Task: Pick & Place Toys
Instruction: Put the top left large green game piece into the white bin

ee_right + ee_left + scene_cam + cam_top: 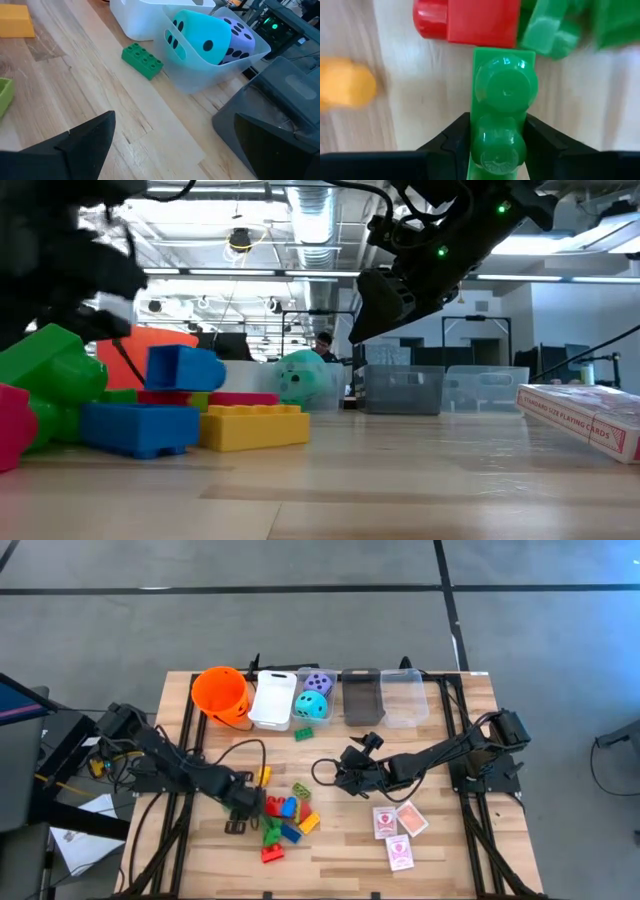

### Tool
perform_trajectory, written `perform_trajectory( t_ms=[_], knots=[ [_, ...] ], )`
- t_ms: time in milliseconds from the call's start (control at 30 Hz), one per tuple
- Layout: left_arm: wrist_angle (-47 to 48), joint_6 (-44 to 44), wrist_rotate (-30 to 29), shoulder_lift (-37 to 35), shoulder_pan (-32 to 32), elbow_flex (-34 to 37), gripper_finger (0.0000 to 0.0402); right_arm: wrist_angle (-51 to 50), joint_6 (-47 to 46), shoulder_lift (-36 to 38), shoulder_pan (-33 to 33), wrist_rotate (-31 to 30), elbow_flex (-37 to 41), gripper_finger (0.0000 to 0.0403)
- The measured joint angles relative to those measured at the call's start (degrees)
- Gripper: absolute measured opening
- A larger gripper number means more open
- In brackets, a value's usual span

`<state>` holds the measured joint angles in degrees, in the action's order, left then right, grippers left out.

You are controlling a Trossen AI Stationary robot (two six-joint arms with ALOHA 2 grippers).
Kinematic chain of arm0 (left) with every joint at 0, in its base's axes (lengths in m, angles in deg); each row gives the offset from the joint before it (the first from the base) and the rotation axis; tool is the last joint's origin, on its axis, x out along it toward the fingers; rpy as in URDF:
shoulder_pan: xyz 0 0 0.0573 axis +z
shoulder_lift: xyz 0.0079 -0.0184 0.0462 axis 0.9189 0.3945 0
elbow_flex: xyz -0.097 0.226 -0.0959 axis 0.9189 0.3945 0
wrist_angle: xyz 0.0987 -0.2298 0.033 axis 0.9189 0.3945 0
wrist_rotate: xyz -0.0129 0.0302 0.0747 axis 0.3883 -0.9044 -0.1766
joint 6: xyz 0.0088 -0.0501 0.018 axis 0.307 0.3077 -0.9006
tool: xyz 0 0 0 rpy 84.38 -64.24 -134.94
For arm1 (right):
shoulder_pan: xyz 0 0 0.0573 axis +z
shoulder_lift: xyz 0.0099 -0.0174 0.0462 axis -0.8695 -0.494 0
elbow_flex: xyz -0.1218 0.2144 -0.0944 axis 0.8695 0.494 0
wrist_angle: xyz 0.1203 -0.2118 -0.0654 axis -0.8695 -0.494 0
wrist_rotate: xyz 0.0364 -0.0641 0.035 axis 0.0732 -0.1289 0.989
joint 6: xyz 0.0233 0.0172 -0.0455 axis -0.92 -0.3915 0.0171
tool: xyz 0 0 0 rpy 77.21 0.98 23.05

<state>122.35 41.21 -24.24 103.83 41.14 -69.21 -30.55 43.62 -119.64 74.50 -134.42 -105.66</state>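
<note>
left gripper working at brick pile on desk, fingers closing on long sides of green brick beside red brick. judging brick light, rigid, slick; flat-side grip looking best. right gripper hovering mid-desk, fingers spread wide.

glossy moulded plastic on green brick and red brick. pale wood desk, planked, grained, faint sheen. translucent smooth plastic bin; matt teal die. matt black plastic on left pincer fingers.
</note>
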Motion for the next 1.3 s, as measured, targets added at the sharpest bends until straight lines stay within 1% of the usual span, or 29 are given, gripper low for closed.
perform_trajectory(
  t_ms=[167, 267, 333, 533, 667, 767, 833, 933, 1000, 1033, 1100, 1167, 1300],
  knots=[
    [0.0, -0.7, -0.7, 0.0, 2.6, -6.0, 0.0128, -0.1, 0.0, 0.0, 0.0, 0.0, 0.0, 0.0397],
    [-1.6, -4.2, -1.8, 0.0, 4.3, -8.6, 0.0128, -0.8, 0.0, 0.0, 0.0, 0.0, 0.0, 0.0397],
    [-3.7, -6.9, -3.8, 0.0, 5.6, -9.5, 0.0128, -1.8, -1.0, 0.0, 0.0, -0.7, 0.0, 0.0397],
    [-19.2, -16.9, -14.3, 0.0, 11.0, -9.7, 0.0128, -10.2, -7.6, 1.1, 0.7, -7.2, 0.0, 0.0397],
    [-31.9, -24.5, -22.7, 0.0, 14.8, -9.7, 0.0128, -15.9, -10.9, 4.4, 2.1, -9.6, 0.0, 0.0397],
    [-41.3, -31.0, -27.4, 0.0, 17.9, -9.7, 0.0128, -19.4, -12.5, 7.4, 3.5, -12.5, 0.0, 0.0397],
    [-45.4, -35.8, -30.0, -0.1, 20.5, -9.8, 0.0128, -21.2, -13.3, 9.1, 4.3, -13.8, 0.0, 0.0397],
    [-46.8, -40.5, -36.7, -0.1, 25.3, -9.8, 0.0128, -22.8, -13.4, 10.9, 5.3, -13.8, 0.0, 0.0397],
    [-45.1, -41.1, -40.7, -0.1, 29.4, -9.8, 0.0128, -23.0, -12.2, 11.6, 5.8, -13.9, 0.0, 0.0397],
    [-43.8, -40.6, -41.8, -0.1, 31.6, -9.8, 0.0128, -23.0, -11.7, 11.7, 5.9, -14.0, 0.0, 0.0397],
    [-41.0, -37.2, -42.1, -0.1, 36.1, -9.7, 0.0128, -23.0, -10.5, 11.7, 5.8, -14.0, 0.0, 0.0397],
    [-38.3, -32.6, -40.2, -0.1, 40.5, -9.7, 0.0128, -23.0, -9.5, 11.7, 5.7, -14.0, 0.0, 0.0397],
    [-34.2, -24.7, -33.4, -0.1, 48.6, -9.7, 0.0128, -23.0, -8.9, 10.9, 5.3, -14.0, 0.0, 0.0397]
  ],
)
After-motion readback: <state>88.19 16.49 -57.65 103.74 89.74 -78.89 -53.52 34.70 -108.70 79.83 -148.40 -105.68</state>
